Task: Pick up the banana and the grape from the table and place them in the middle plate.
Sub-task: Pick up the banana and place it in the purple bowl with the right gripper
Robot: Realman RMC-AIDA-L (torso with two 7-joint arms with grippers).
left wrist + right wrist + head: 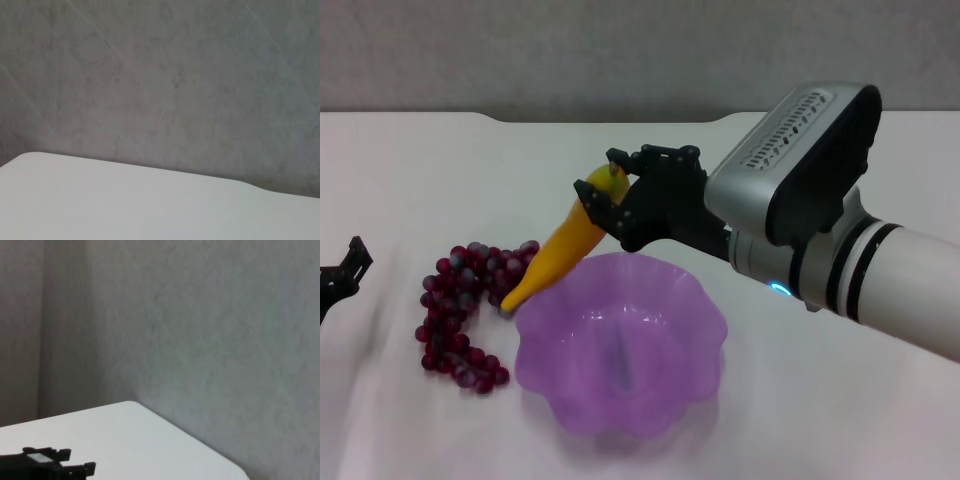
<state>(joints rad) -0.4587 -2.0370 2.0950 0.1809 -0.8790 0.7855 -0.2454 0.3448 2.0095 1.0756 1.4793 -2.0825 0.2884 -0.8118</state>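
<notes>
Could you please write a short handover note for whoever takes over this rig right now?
Right gripper: shut on the banana by its upper end; lower tip down by the grape bunch, just outside the purple plate's rim.
Left gripper: idle at the table's left edge.
Done: banana gripped.
Left: place the banana in the plate, then the grapes.

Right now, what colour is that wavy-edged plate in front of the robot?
Translucent purple. The middle plate shows best in the head view.
</notes>
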